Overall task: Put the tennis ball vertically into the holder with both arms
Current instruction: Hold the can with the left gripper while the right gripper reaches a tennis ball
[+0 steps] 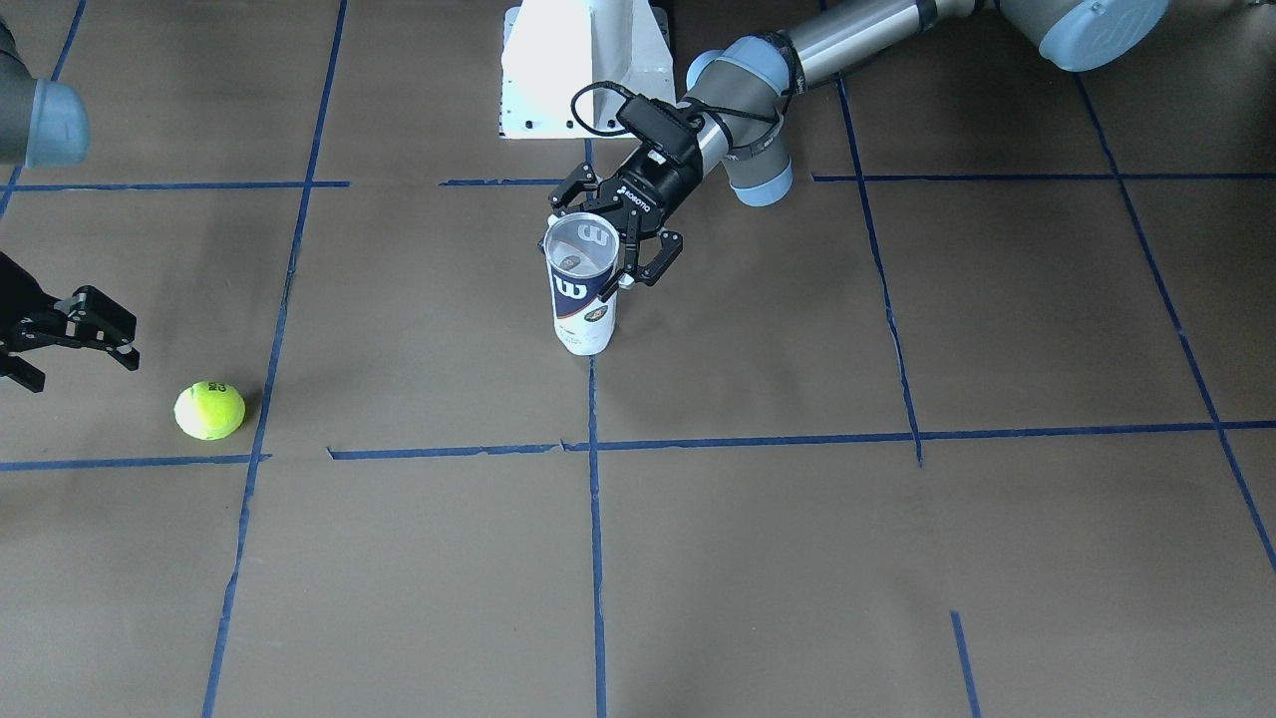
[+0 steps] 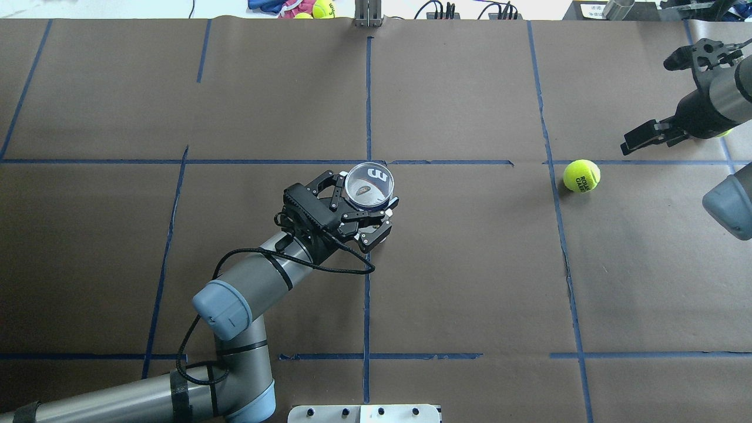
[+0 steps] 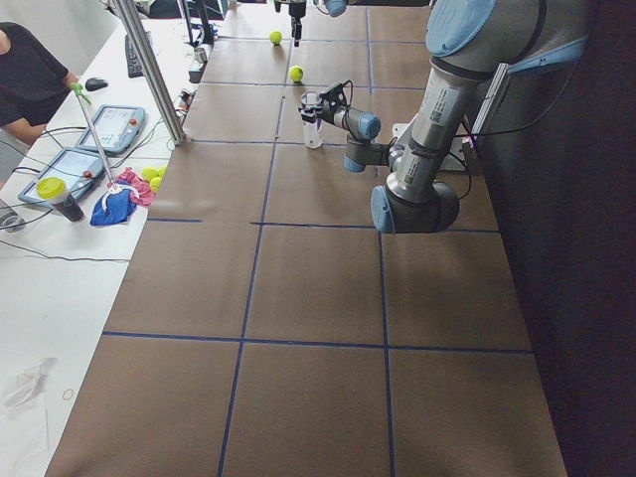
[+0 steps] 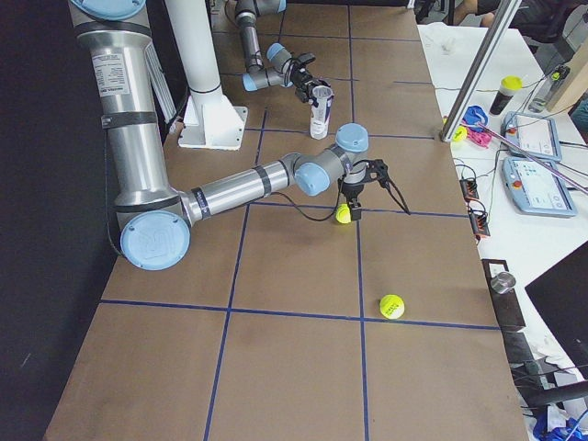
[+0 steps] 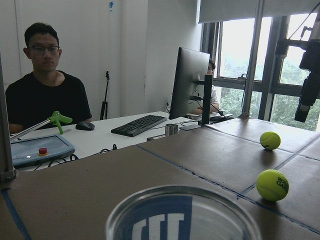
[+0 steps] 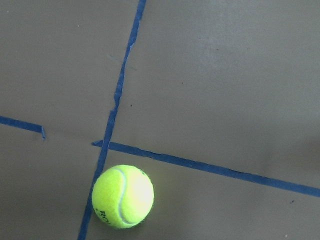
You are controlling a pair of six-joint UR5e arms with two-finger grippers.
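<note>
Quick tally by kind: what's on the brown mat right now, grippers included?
tennis balls: 2
tennis-ball can: 1
grippers: 2, the left gripper and the right gripper
Total: 5

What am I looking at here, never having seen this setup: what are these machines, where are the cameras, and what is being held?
A robot's left arm and right arm work at a brown table marked with blue tape. Four fixed cameras look from in front, from behind and above, and from each table end; two more ride on the wrists. The left gripper clasps a clear can, the holder, standing upright and open-topped. The right gripper is open and empty, near the tennis ball lying on the table. A second ball lies farther off.
</note>
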